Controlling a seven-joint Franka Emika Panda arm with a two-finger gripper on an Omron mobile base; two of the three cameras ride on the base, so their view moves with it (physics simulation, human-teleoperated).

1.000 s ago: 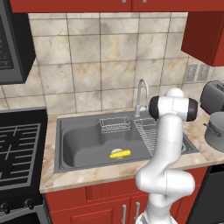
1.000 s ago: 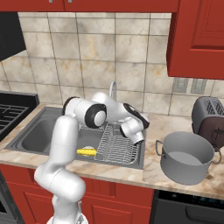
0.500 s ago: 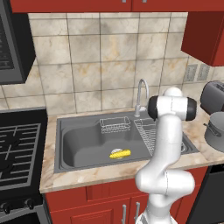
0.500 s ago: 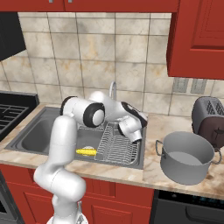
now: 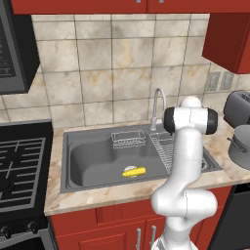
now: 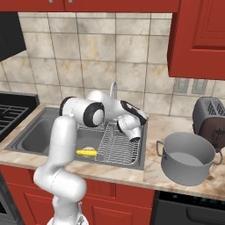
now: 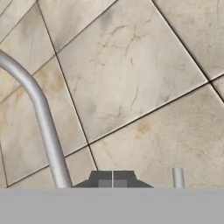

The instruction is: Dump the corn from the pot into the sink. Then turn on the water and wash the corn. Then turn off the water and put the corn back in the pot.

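The yellow corn [image 5: 133, 171] [image 6: 86, 152] lies on the floor of the dark grey sink [image 5: 93, 158] [image 6: 33, 136], near its front wall. On the counter right of the sink stands the grey pot [image 6: 189, 157] [image 5: 241, 146], upright with nothing showing inside. My hand hovers over the sink's right rear corner, close to the chrome tap [image 5: 157, 105] [image 6: 113, 89]. In the hand view my gripper [image 7: 112, 179] is shut on nothing and faces the tiled wall, with the tap's curved pipe [image 7: 43, 127] just to its left. A short grey stub [image 7: 177, 177] stands to its right.
A wire dish rack [image 6: 118, 147] [image 5: 163, 146] fills the sink's right part and a small wire basket [image 5: 128, 139] hangs at its back. A dark toaster [image 6: 211, 121] [image 5: 238, 107] sits behind the pot. The stove [image 5: 19, 166] is to the left.
My hand has drifted a little back and left toward the tap, still shut. The corn and pot have stayed put.
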